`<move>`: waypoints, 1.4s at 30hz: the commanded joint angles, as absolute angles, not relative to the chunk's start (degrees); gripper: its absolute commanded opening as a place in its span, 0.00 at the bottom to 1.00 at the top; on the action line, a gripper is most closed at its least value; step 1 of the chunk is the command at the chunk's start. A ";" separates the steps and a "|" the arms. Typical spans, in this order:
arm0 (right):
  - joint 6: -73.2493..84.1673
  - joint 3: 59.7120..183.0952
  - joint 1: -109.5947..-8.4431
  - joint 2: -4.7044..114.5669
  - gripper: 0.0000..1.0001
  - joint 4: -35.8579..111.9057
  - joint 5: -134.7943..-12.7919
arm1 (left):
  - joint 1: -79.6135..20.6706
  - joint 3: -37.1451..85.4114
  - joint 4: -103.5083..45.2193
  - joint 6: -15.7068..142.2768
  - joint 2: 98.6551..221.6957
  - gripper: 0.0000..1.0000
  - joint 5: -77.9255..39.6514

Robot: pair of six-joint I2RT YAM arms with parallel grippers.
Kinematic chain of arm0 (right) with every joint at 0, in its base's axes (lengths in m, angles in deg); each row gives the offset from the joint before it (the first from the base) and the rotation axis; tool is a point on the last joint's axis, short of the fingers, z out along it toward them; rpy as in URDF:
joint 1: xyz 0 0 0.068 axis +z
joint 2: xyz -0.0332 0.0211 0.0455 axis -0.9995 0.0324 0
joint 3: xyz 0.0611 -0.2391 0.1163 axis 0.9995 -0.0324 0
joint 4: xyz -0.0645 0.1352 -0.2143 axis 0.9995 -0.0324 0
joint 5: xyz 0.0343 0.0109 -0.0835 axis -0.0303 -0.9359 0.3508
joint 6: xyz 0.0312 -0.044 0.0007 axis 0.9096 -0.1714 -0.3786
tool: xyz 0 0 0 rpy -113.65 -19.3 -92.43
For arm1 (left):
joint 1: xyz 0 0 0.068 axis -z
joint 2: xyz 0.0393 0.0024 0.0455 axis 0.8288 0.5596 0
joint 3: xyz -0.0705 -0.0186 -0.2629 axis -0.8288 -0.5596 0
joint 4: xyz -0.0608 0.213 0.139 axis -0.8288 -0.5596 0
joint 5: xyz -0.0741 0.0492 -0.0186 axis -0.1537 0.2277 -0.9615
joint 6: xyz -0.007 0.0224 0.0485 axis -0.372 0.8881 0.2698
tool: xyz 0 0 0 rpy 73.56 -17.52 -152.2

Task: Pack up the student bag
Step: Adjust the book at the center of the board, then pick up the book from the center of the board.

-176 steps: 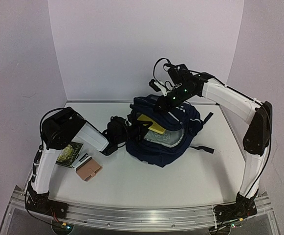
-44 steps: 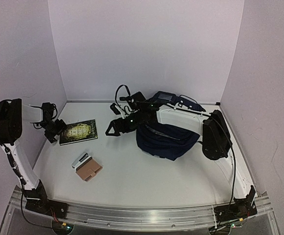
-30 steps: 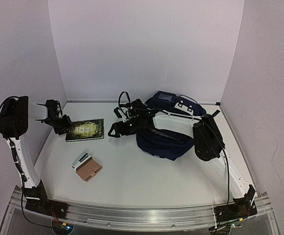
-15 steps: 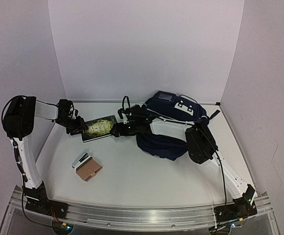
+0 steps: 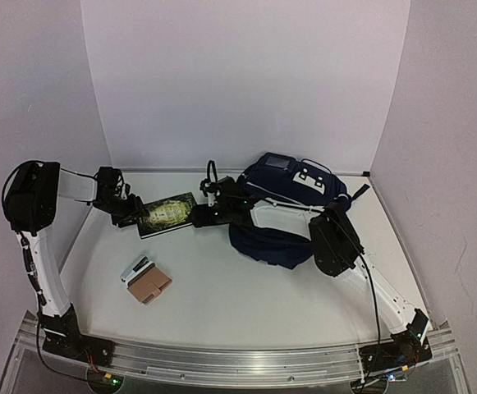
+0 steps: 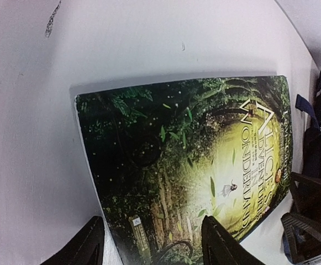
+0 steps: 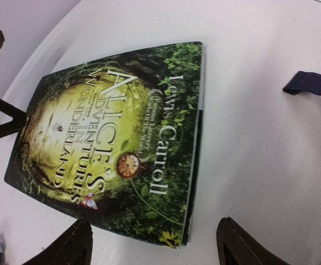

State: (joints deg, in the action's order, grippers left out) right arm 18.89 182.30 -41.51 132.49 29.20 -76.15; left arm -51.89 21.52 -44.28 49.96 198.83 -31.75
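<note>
Our left tool [image 5: 135,212] straddles the near edge of the book [image 5: 166,215], jaws apart; whether it clamps we cannot tell. Our right tool [image 5: 195,216] stands open at the book's other end. Over the last second the book has come toward the student bag [image 5: 291,190], just behind the right tool: a handover looks near. White table [image 5: 238,304], plain walls [image 5: 246,82].

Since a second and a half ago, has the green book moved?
Yes: judged against the unmoved tan case, the book has slid right, toward the student bag.
</note>
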 commanded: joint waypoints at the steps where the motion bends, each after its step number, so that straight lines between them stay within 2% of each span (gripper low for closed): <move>1: 20.13 185.30 -41.54 136.34 0.75 33.60 -87.29 | -51.84 18.11 -45.84 46.91 199.13 0.57 -34.84; 4: 22.01 184.49 -41.21 136.41 0.71 36.24 -96.49 | -51.74 16.11 -43.82 45.51 197.53 0.51 -36.90; 9: 22.74 180.88 -40.85 131.81 0.59 36.76 -101.96 | -51.37 12.69 -43.39 44.03 190.58 0.44 -37.52; 19: 23.31 167.42 -38.63 117.33 0.54 38.18 -105.59 | -50.26 11.77 -50.94 42.79 176.63 0.42 -36.57; 33: 23.68 150.84 -35.27 108.10 0.52 38.18 -106.13 | -47.97 -1.82 -52.29 38.84 165.76 0.41 -36.09; 35: 22.84 149.29 -34.82 107.84 0.52 38.18 -105.66 | -47.98 -3.30 -53.20 38.41 164.34 0.46 -34.61; 39: 21.69 147.44 -34.62 108.40 0.55 37.66 -103.17 | -47.98 -4.79 -55.15 37.87 163.12 0.73 -30.36; 42: 21.26 146.79 -34.63 108.96 0.56 36.95 -101.12 | -47.98 -5.54 -54.53 37.06 165.20 0.81 -28.82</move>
State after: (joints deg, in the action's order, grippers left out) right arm 22.98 147.72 -35.34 112.26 35.01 -102.88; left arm -48.23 -4.27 -53.86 38.46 164.68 -31.38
